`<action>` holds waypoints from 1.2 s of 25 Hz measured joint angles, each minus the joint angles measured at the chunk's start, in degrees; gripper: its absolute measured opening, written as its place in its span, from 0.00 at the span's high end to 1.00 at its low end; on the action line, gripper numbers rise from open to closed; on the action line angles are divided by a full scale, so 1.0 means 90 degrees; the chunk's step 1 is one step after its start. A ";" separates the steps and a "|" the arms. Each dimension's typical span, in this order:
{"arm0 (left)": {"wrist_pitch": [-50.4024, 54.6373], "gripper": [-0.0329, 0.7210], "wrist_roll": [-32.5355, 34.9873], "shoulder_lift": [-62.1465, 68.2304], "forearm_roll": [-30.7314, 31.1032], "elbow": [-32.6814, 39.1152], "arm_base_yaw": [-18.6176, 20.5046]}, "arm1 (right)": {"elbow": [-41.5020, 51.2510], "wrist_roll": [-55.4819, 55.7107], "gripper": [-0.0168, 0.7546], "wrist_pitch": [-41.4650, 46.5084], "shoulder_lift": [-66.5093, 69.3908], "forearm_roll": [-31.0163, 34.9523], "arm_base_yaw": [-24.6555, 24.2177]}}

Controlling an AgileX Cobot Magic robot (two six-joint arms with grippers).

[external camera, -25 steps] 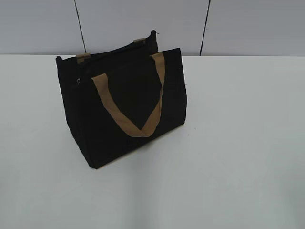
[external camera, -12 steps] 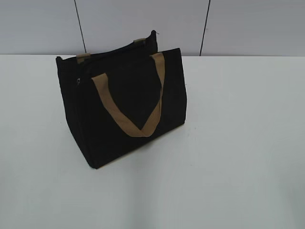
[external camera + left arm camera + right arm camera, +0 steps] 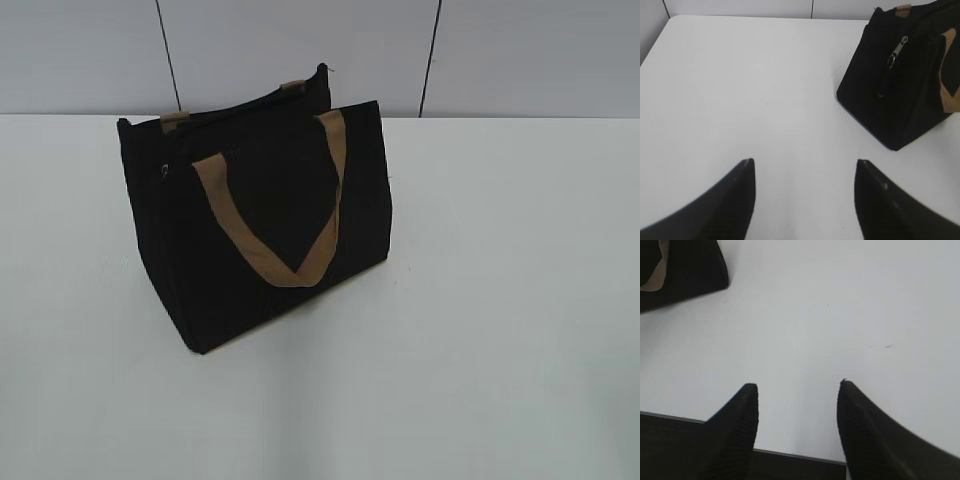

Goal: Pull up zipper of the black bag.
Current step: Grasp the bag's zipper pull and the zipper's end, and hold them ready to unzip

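Observation:
The black bag (image 3: 260,220) stands upright on the white table (image 3: 500,300), left of centre, with a tan handle (image 3: 290,262) hanging down its front. The silvery zipper pull (image 3: 164,171) sits at the bag's left end, near the top. In the left wrist view the bag (image 3: 905,85) is at the upper right, and the zipper pull (image 3: 897,50) hangs at the top of its end panel. My left gripper (image 3: 804,162) is open and empty, well short of the bag. My right gripper (image 3: 798,386) is open and empty over the table's near edge; a bag corner (image 3: 690,270) shows far upper left.
A grey panelled wall (image 3: 300,50) runs behind the table. The table's near edge (image 3: 790,454) lies right under my right gripper. Neither arm shows in the exterior view.

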 joint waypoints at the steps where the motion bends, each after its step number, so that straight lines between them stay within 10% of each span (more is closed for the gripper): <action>1: 0.0000 0.34 0.0000 0.0000 0.0000 0.0000 0.0000 | 0.0000 0.0000 0.47 0.0000 0.0000 0.0000 0.0000; 21: -0.0006 0.34 0.0052 0.0820 -0.0216 0.0000 0.0000 | 0.0000 0.0000 0.47 0.0000 0.0000 0.0000 0.0000; 30: -0.1016 0.34 0.1212 0.2544 -0.0834 -0.0151 0.0000 | 0.0000 0.0000 0.47 0.0000 0.0000 0.0000 0.0000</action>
